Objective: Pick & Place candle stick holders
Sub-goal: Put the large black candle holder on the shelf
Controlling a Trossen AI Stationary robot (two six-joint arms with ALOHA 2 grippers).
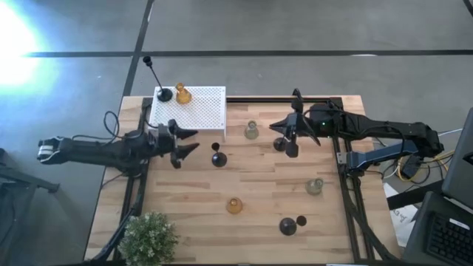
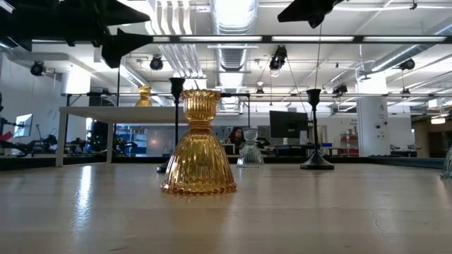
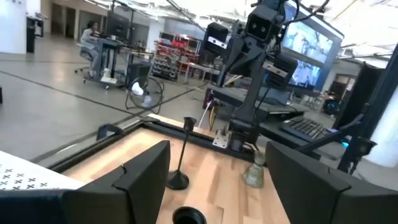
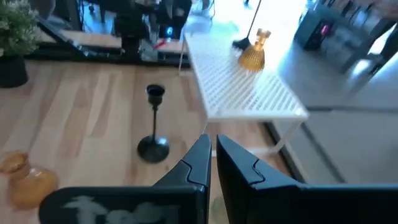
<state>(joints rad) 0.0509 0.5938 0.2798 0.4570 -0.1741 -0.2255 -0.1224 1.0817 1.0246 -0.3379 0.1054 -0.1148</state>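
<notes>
Standing on the white perforated box (image 1: pixel 194 108) at the tabletop's far left corner are two candle stick holders already placed: an amber ribbed glass one (image 1: pixel 183 94) and a black one with a thin upright stem (image 1: pixel 163 93). The others are scattered over the wooden tabletop (image 1: pixel 251 177): a black stemmed holder (image 1: pixel 218 158) just off the box's near edge, a pale green glass one (image 1: pixel 251 131) mid-tabletop, another pale green one (image 1: pixel 315 186) toward the right edge, an amber one (image 1: pixel 234 205) nearer the front, and a dark round-based one (image 1: pixel 288 225) close to the front edge. A green potted plant (image 1: pixel 148 238) fills the front left corner.

The left hand (image 1: pixel 185 142) hangs released, fingers spread wide, beside the box's near edge and close to the black stemmed holder. The right hand (image 1: pixel 292 140) is clenched near the far middle; it grips nothing.

Risk, as I judge it: the tall thin stem tips easily, so an off-centre approach by the left hand could topple it, or a swing could clip the box.
</notes>
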